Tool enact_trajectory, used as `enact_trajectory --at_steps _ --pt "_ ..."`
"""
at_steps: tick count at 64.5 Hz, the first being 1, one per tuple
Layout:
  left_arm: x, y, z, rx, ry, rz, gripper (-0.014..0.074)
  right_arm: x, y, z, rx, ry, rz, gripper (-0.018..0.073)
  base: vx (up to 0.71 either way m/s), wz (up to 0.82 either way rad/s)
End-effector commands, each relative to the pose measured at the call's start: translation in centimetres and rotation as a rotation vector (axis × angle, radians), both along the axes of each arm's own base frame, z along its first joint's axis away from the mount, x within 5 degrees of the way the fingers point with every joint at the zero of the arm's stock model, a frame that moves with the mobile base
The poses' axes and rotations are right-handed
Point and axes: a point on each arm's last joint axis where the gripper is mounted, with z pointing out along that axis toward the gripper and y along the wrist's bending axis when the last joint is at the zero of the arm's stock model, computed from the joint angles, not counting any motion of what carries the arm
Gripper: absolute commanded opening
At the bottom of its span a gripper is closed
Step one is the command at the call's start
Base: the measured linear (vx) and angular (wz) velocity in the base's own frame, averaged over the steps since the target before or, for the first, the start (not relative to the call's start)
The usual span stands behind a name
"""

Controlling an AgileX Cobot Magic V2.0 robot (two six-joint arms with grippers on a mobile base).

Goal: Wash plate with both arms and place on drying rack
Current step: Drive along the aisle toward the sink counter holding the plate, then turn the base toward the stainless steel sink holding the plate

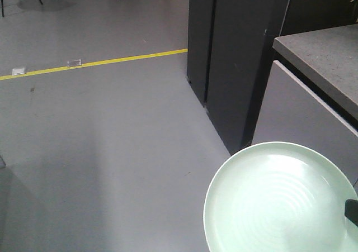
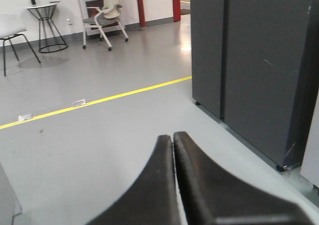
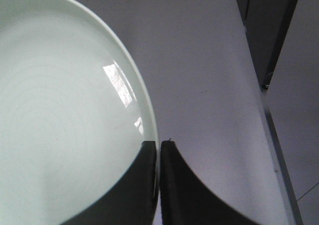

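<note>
Over grey floor [image 1: 112,140], plate [image 3: 65,110] rim pinched between right gripper [image 3: 159,149] tips; left gripper [image 2: 173,137] closed, empty.

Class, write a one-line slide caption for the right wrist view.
Right gripper shut on the rim of the plate, over grey floor.

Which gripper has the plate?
The right gripper: its jaws pinch the plate at the rim. The left gripper is shut on nothing.
</note>
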Motion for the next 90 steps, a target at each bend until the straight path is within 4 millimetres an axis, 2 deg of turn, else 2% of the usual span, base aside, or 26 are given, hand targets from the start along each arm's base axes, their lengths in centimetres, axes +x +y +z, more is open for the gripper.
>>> enact_trajectory --at_steps 1,90 --pt "-0.12 -0.07 1.46 -0.020 -0.108 -0.009 -0.0006 0.37 -0.05 1.20 0.031 -0.069 -0.027 -0.0001 0.06 -0.23" --pt "-0.12 -0.07 1.46 -0.020 -0.108 -0.009 -0.0006 0.37 -0.05 1.20 0.031 -0.069 -0.027 -0.0001 0.05 -0.21"
